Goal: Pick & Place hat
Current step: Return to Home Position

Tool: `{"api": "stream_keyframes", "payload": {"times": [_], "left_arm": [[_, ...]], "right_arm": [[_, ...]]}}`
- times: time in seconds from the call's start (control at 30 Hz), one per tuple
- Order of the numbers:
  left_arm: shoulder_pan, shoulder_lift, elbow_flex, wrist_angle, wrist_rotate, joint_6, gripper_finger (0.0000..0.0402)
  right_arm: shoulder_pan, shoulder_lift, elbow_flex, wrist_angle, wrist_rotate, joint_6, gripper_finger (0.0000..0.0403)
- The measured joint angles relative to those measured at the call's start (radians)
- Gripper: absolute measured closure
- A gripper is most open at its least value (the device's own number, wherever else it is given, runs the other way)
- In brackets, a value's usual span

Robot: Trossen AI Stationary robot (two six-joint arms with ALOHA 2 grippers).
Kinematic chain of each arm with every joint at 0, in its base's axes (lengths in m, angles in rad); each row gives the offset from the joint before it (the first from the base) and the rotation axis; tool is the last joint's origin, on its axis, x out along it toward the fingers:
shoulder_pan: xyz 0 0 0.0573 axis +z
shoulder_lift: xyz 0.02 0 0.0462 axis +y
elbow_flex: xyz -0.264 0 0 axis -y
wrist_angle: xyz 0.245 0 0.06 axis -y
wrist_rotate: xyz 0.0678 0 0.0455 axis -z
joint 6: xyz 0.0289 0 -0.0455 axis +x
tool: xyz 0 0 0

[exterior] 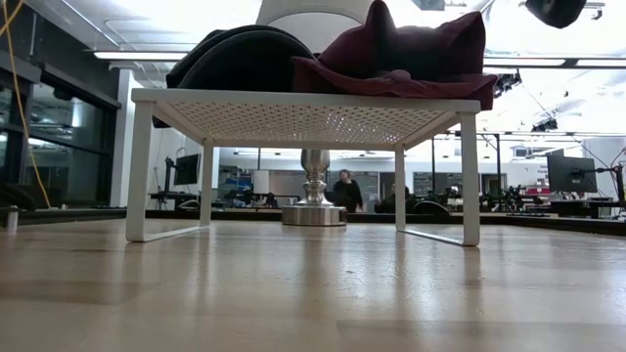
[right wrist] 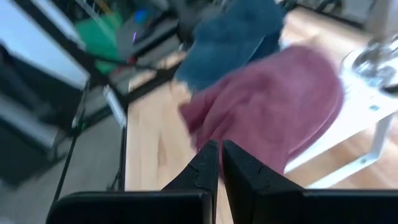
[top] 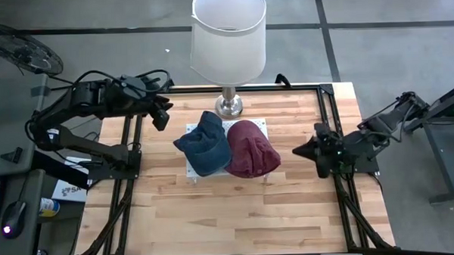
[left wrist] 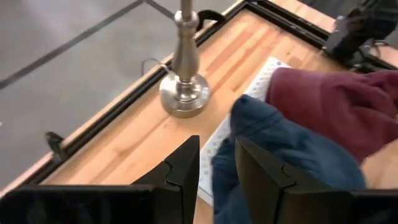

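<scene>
- Nearest me is the front of the table (top: 238,218), plain planking. That fits a job whose things all seem to be put away.
- Next comes the white shelf (exterior: 293,117), standing on its legs in the middle of the table. Its mesh top carries everything that matters.
- On its left half lie the blue caps (top: 203,143) and on its right half the red caps (top: 250,148), the two heaps touching along the middle. Each is bulky enough to be a stack, though I cannot pick out the layers. Sorted by colour, side by side, they look placed for good.
- Right of the shelf, near the table's edge, the right tool (right wrist: 219,148) points at the red heap but stands apart from it. Its fingers are pressed together with nothing between them.
- Left of the shelf and a little farther back, the left tool (left wrist: 216,146) hangs apart from the blue heap, fingers spread a little and gripping nothing. With both arms clear of the caps, I judge the placing done and only the parking left.
- Behind the shelf stands a lamp (top: 228,36), its metal base (exterior: 314,213) near the table's far edge. An arm folding away should mind the shade.
- Beyond the table, a person (exterior: 345,191) is far off in the room among screens.
</scene>
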Motion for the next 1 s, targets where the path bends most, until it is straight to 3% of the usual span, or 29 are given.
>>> {"api": "stream_keyframes", "payload": {"times": [0.27,0.47,0.67,1.0], "left_arm": [[0.0,-0.089,-0.124,0.072,-0.006,0.06,0.0299],[0.0,-0.22,-0.305,0.199,-0.001,0.042,0.0299],[0.0,-0.368,-0.506,0.334,0.056,0.034,0.0299],[0.0,-0.594,-0.793,0.536,0.072,0.015,0.03]], "right_arm": [[0.0,-0.049,0.0,0.057,0.119,-0.068,0.039],[0.0,-0.049,0.0,0.066,0.202,-0.142,0.039],[-0.001,-0.048,0.0,0.094,0.354,-0.165,0.039],[0.0,-0.008,0.0,0.103,0.352,-0.086,0.039]]}}
